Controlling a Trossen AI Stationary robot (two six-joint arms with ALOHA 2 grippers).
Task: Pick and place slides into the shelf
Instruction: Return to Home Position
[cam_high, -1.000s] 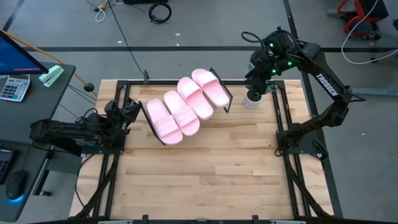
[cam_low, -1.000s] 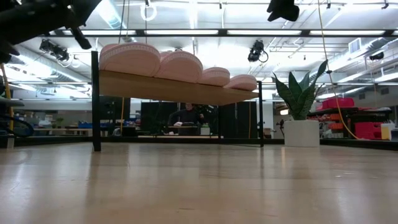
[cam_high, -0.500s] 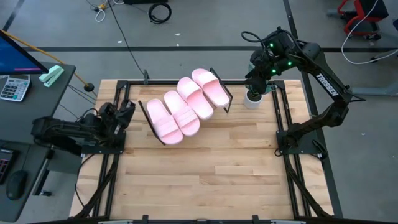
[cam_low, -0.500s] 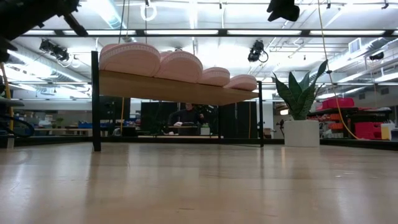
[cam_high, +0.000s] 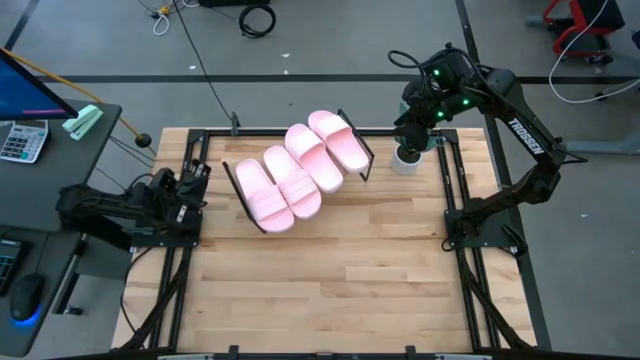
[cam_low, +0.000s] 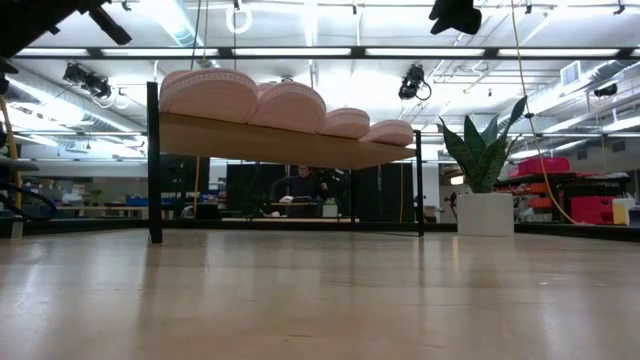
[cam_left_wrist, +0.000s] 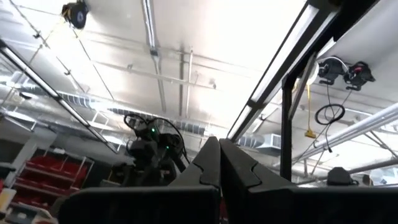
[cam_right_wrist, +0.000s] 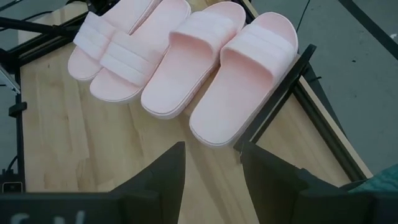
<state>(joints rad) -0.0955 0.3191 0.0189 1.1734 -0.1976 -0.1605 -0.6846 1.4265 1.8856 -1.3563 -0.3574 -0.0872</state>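
The room behind is a lit workshop, with a person (cam_low: 300, 188) seated far off. The table (cam_high: 330, 290) is smooth pale wood. At its far side stands the slanted shelf (cam_high: 362, 158), with all four slides (cam_high: 300, 170) lying on it side by side, touching. They look like light, soft, bendy rubber, probably a little grippy. The wide strap seems the place to pinch. The right gripper (cam_right_wrist: 214, 177) hangs beyond the shelf's end, fingers apart, empty. The left gripper (cam_left_wrist: 218, 149) sits at the table's left edge, tilted up to the ceiling, fingers pressed together on nothing.
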